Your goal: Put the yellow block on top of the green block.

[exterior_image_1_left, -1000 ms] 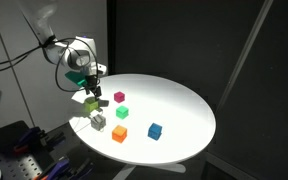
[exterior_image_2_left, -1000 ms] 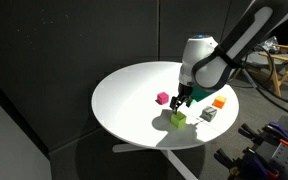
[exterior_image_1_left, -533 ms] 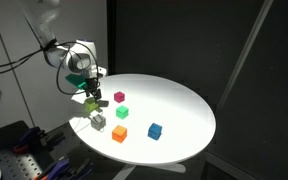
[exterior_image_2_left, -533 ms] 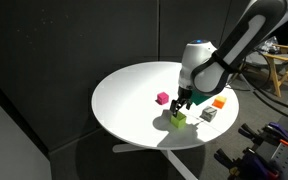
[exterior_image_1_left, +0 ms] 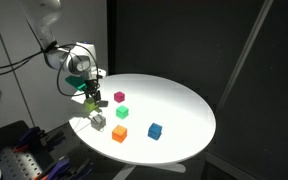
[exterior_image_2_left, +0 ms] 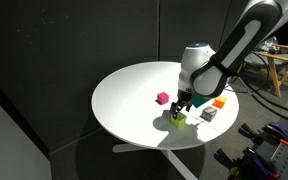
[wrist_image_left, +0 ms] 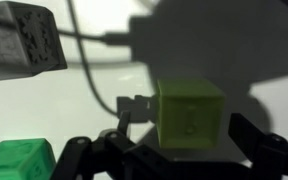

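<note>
The yellow block is a pale lime cube resting on the white round table near its edge. It also shows in the other exterior view. My gripper hangs right over it, open. In the wrist view the yellow block sits between my two dark fingers, with a gap on each side. The green block is a teal cube standing apart toward the table's middle. It shows at the lower left of the wrist view.
A grey cube lies close by the yellow block and shows in the wrist view. A magenta cube, an orange cube and a blue cube also stand on the table. Dark wall panels surround it.
My gripper has come down slightly over the yellow block. The blocks have not moved.
</note>
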`<state>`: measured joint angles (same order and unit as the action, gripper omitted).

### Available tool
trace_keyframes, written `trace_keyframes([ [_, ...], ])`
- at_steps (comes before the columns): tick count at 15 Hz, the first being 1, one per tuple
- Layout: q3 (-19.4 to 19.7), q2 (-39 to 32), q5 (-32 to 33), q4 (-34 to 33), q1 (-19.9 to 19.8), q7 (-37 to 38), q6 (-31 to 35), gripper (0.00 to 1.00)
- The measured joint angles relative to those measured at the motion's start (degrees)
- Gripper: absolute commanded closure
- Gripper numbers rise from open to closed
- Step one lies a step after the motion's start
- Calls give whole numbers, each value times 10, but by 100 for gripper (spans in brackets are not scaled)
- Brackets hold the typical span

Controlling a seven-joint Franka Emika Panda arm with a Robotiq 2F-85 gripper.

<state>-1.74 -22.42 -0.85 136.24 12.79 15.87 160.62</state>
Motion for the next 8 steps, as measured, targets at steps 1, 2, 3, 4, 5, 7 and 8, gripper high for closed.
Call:
trace_keyframes([
  [1, 0, -1, 0, 0, 0, 0, 0, 0],
  [2, 1, -2, 0, -1, 0, 0, 0, 0],
  [3, 1, -4, 0, -1, 0, 0, 0, 0],
  [4, 2, -6, 0, -2, 0, 0, 0, 0],
  [5, 4, -7, 0, -3, 0, 0, 0, 0],
  [7, 6, -12, 0, -5, 0, 0, 0, 16],
  [8, 7, -15, 0, -7, 0, 0, 0, 26],
])
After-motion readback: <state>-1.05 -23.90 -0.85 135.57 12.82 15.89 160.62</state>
